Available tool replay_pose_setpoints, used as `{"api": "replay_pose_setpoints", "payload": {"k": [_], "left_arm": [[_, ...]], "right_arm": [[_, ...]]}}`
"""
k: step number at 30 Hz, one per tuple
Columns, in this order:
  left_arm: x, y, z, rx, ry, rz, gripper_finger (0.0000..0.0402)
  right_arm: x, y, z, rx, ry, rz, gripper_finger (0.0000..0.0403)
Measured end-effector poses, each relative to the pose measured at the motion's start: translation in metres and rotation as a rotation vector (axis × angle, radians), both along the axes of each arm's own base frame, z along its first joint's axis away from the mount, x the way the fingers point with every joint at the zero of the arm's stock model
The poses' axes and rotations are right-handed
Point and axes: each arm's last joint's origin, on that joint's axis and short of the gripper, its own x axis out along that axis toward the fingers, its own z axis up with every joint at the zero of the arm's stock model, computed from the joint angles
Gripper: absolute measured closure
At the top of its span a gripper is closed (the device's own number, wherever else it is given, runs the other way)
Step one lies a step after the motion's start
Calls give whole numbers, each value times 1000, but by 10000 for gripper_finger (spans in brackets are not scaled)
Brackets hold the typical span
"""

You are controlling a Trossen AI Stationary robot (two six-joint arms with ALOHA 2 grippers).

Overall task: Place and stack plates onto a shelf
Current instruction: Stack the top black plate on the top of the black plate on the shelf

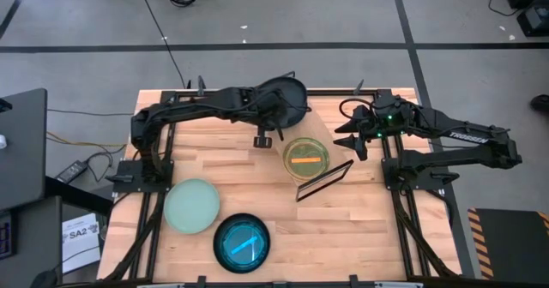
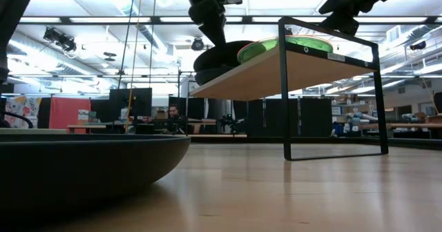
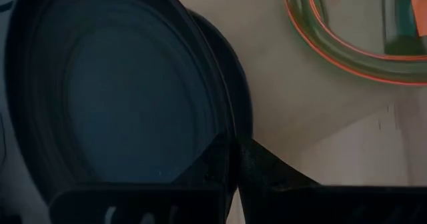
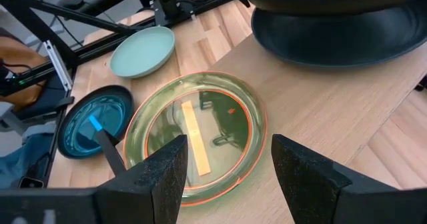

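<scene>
My left gripper [image 3: 233, 154] is shut on a dark plate [image 3: 120, 84], held just above a second dark plate [image 4: 333, 37] that lies flat on the shelf [image 4: 320, 117] at the table's far side. A green plate with an orange stripe [image 4: 197, 137] also lies flat on the shelf, to the right of the dark ones. A pale green plate [image 1: 192, 205] and a teal plate [image 1: 241, 241] rest on the table at the near left. My right gripper [image 4: 227, 177] hangs open above the shelf's right end, beside the green plate, touching nothing. My left gripper pinches the dark plate's rim [image 3: 227, 134] between its two fingers, one on the upper face and one on the underside. The fingers slant down from the table's left. The plate is lifted, close above the other dark plate; whether the two touch, I cannot tell.
The shelf stands on thin black wire frames [image 2: 331, 94], with free room underneath. A bare stretch of shelf board [image 4: 347, 111] lies between the green plate and the dark plates. The teal plate's dark rim [image 2: 83, 163] fills the low view's near left.
</scene>
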Motion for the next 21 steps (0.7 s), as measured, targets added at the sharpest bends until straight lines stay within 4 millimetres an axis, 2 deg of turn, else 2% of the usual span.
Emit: {"api": "replay_pose_setpoints", "payload": {"k": [21], "left_arm": [[1,1,-2,-4,6,8,361]], "right_arm": [[0,0,0,0,0,0,180]]}}
